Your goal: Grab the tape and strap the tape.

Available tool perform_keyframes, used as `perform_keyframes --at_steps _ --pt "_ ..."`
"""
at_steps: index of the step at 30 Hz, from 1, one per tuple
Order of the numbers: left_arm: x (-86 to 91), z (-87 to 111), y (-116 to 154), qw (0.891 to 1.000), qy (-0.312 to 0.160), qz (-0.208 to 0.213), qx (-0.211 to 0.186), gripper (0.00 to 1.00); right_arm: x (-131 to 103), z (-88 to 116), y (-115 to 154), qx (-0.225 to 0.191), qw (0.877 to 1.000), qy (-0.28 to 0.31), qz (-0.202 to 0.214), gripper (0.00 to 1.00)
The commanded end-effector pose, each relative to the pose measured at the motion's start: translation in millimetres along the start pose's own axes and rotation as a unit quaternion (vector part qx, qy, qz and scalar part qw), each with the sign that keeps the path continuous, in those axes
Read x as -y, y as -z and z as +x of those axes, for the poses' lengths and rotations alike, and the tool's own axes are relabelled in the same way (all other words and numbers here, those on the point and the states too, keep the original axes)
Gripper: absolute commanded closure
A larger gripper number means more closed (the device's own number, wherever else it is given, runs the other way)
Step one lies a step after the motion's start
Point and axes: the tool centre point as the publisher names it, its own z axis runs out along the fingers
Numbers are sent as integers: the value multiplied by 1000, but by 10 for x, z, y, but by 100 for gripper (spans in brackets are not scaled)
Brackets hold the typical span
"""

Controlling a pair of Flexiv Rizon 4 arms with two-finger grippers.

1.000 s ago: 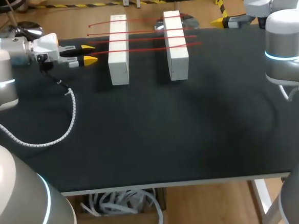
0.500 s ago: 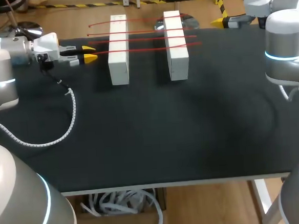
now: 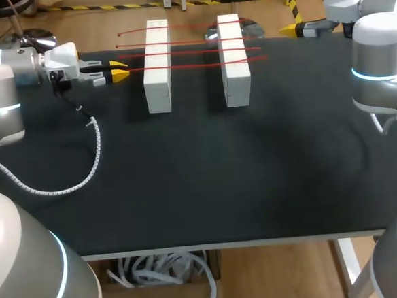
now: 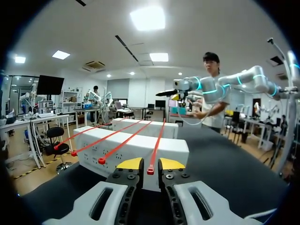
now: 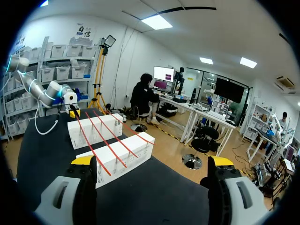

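Four red tapes [image 3: 192, 52] lie across two white blocks [image 3: 157, 66], far on the counter [image 3: 200, 176]. Left end effector [image 3: 119, 68] sits narrowly open around the nearest tape's [image 3: 193, 65] left end — nothing gripped; right end effector [image 3: 291, 28] gapes empty. Strapping looks undone.

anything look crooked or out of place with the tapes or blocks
Nothing stands out. The four red tapes lie roughly parallel across the two white blocks, which stand side by side and square to each other. The left gripper sits at the end of the nearest one.
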Motion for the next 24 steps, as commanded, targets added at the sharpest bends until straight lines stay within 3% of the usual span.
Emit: perform_keyframes --at_steps 1,4,11,20,24 --pt "9 -5 -5 1000 -1 0 -2 89 3 1 4 0 1000 0 -1 0" --pt "10 -7 -7 1000 -2 -1 -2 91 3 1 4 0 1000 0 -1 0" --pt "-8 -1 -14 1000 -1 -1 -4 79 3 1 4 0 1000 0 -1 0" --pt "-16 7 -19 1000 2 -1 -4 82 3 1 4 0 1000 0 -1 0" --pt "-37 5 -12 1000 3 -2 -2 74 3 1 4 0 1000 0 -1 0"
